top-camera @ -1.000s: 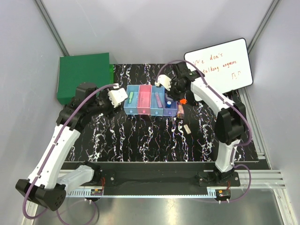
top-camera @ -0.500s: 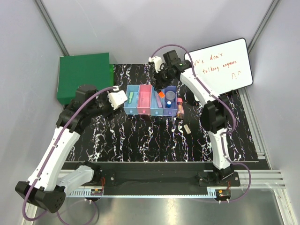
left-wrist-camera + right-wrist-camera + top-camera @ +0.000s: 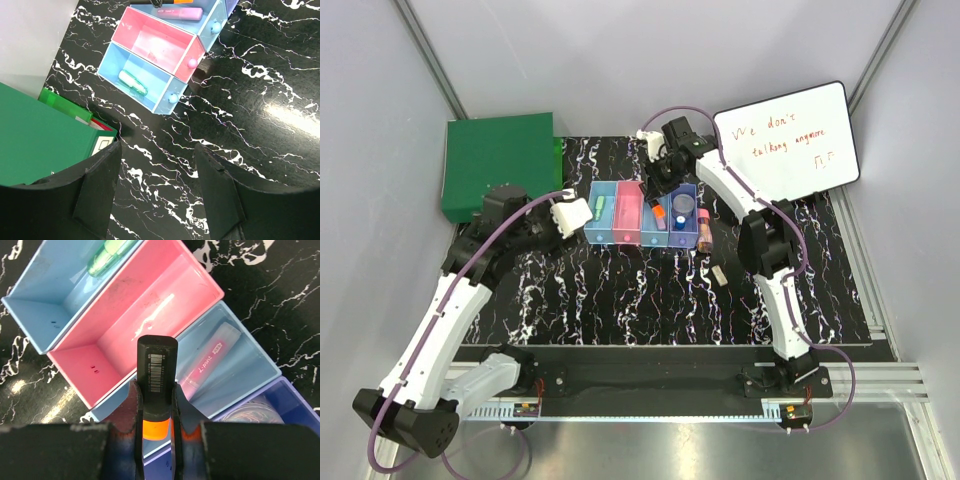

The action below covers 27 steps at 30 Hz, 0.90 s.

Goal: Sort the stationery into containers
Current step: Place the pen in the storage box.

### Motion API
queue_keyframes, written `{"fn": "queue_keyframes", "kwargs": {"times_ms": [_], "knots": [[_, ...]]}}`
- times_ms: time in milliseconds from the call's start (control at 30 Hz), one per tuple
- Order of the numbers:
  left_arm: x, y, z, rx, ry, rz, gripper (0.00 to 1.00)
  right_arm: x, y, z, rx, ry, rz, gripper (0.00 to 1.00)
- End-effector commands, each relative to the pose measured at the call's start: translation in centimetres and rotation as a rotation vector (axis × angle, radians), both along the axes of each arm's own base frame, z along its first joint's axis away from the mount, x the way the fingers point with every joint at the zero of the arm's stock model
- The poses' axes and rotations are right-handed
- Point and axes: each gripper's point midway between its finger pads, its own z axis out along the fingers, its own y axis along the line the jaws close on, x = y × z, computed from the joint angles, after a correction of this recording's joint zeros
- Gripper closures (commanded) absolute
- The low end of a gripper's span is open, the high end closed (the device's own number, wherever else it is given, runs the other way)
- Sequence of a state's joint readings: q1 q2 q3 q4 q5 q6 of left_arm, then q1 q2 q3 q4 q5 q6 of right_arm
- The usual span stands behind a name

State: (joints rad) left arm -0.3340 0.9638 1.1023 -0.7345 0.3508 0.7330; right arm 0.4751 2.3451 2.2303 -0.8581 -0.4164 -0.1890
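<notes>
Black white-veined table point(image 3: 620, 290), pink bin point(image 3: 629, 215), green box point(image 3: 495, 165), black-and-orange marker point(image 3: 156, 385)

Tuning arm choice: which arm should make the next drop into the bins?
Right. The right gripper is shut on the marker, held over the bins. The left gripper is open and empty, beside the row's end.

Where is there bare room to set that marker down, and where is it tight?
The pink bin is empty, near the orange marker in the right hand. Bare table lies in front of the bins. Crowded: right of the purple bin, where the pink-capped tube lies.
</notes>
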Motion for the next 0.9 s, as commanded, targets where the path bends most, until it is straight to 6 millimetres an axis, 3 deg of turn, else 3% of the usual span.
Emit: {"fn": "queue_keyframes", "kwargs": {"times_ms": [0, 200, 533, 867], "knots": [[0.7, -0.3, 1.8, -0.024, -0.078, -0.007, 0.35, 0.9, 0.3, 0.1, -0.004, -0.037, -0.022, 1.0], [0.6, -0.3, 1.9, -0.028, -0.082, -0.007, 0.35, 1.0, 0.0, -1.9, -0.035, -0.014, -0.032, 1.0], [0.7, -0.2, 1.9, -0.032, -0.084, -0.004, 0.35, 1.0, 0.2, -3.2, -0.055, -0.005, -0.038, 0.94], [0.7, 0.0, 1.9, -0.033, -0.084, -0.001, 0.35, 0.7, 0.7, -2.5, -0.053, -0.019, -0.033, 0.7]]}}
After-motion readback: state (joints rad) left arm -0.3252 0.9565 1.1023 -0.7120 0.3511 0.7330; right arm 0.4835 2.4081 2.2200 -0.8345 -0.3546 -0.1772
